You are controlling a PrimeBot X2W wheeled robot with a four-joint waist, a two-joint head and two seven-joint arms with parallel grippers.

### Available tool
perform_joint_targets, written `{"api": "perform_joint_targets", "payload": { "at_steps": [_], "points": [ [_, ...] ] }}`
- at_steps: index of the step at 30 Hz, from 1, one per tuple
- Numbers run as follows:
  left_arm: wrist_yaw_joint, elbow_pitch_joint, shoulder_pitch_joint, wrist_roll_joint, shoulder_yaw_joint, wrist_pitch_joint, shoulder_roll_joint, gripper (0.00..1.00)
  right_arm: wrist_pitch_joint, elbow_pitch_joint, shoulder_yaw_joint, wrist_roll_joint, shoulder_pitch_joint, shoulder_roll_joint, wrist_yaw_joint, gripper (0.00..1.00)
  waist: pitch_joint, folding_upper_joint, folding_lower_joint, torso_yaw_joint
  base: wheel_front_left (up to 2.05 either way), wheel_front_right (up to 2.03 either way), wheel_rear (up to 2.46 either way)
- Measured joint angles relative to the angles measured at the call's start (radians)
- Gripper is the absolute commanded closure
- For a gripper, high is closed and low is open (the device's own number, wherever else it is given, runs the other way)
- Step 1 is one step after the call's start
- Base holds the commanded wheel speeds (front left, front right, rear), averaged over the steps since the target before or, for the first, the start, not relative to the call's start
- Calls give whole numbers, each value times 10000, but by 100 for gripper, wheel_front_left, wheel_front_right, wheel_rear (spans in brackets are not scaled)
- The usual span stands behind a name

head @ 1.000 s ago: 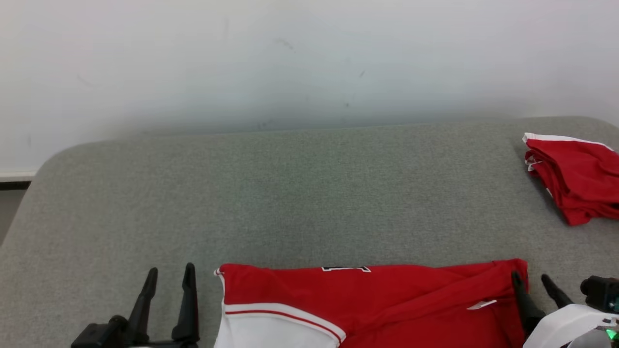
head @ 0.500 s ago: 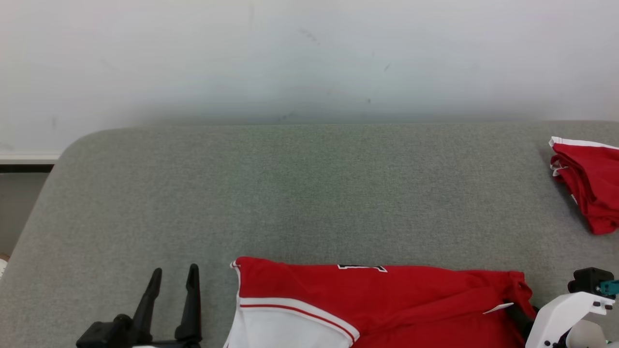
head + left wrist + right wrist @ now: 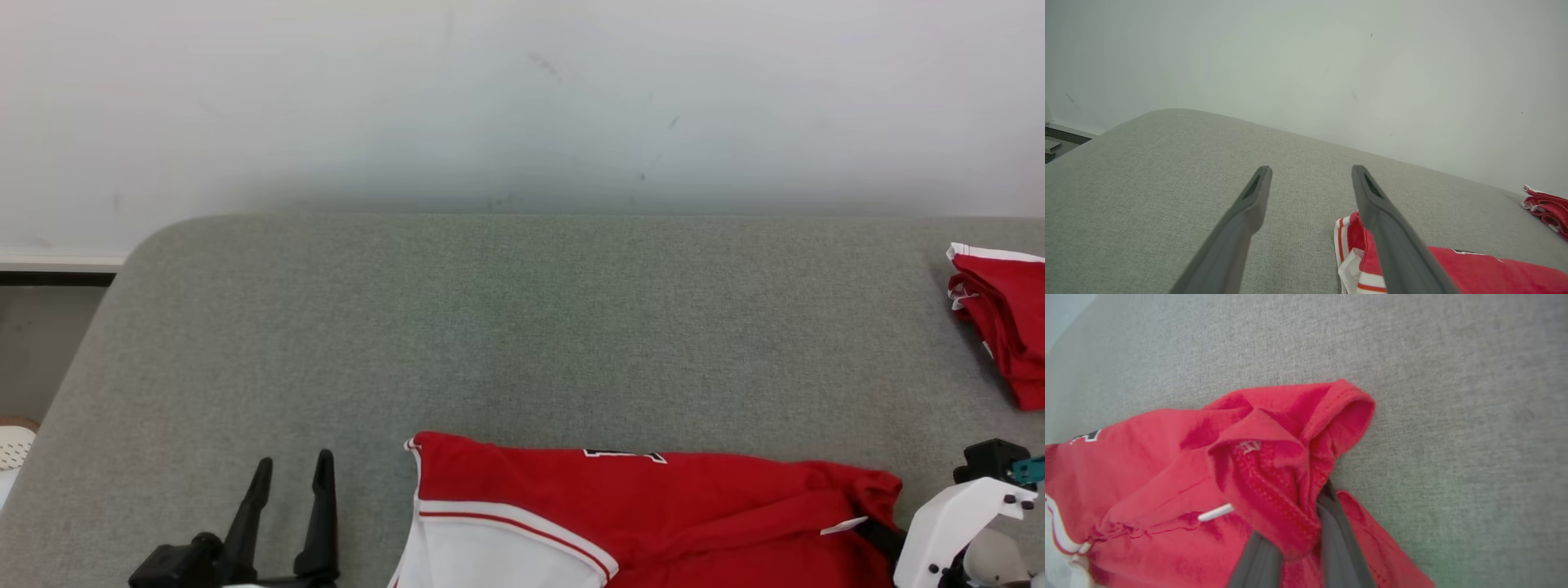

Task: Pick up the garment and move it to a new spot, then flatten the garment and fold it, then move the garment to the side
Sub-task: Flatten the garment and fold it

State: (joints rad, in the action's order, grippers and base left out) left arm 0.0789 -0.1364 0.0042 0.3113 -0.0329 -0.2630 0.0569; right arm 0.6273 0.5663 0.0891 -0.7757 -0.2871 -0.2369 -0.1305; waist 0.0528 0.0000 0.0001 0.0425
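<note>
Two grippers, head view: left gripper [image 3: 294, 459] near left, fingers spread, nothing between them, just left of garment [image 3: 653, 514]; right gripper [image 3: 882, 535] near right at garment's right end, tips buried in cloth.
Garment, head view: red with white panel, lying along near edge of grey padded surface [image 3: 522, 327]; folded red garment [image 3: 1000, 327] far right, well apart.
Left wrist view: fingers wide apart above surface; garment's striped corner partly behind the right one.
Right wrist view: fingers pressed together on bunched red hem, pinching garment; white tag [image 3: 1215, 512] just left of pinch.

Nothing legible — the garment [image 3: 718, 498] bears a print [image 3: 624, 454], too partial to read.
</note>
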Motion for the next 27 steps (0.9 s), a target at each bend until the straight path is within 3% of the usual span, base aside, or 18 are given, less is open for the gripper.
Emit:
{"api": "perform_joint_targets", "payload": {
  "at_steps": [4,9,14,21,27],
  "points": [
    [15,-73,6,0,75,0,-19,0,92,-320,-523,59,29,-94,-2,100,-78,0,0,-48,0,0,0],
    [54,-119,7,0,130,0,-48,0,-50,-688,-1388,972,86,-763,-4,100,-93,0,0,-169,0,0,0],
    [102,-178,3,0,190,0,-59,0,105,-1588,-1971,1158,255,-700,-2,100,-127,0,0,-302,0,0,0],
    [176,-322,12,-2,198,0,-71,0,784,-4008,-1931,926,1046,178,0,100,-328,0,0,-321,0,0,0],
    [190,-472,10,12,128,0,-77,0,1463,-5860,-1254,297,1726,1248,0,100,-442,0,0,-32,0,0,0]
  ]
}}
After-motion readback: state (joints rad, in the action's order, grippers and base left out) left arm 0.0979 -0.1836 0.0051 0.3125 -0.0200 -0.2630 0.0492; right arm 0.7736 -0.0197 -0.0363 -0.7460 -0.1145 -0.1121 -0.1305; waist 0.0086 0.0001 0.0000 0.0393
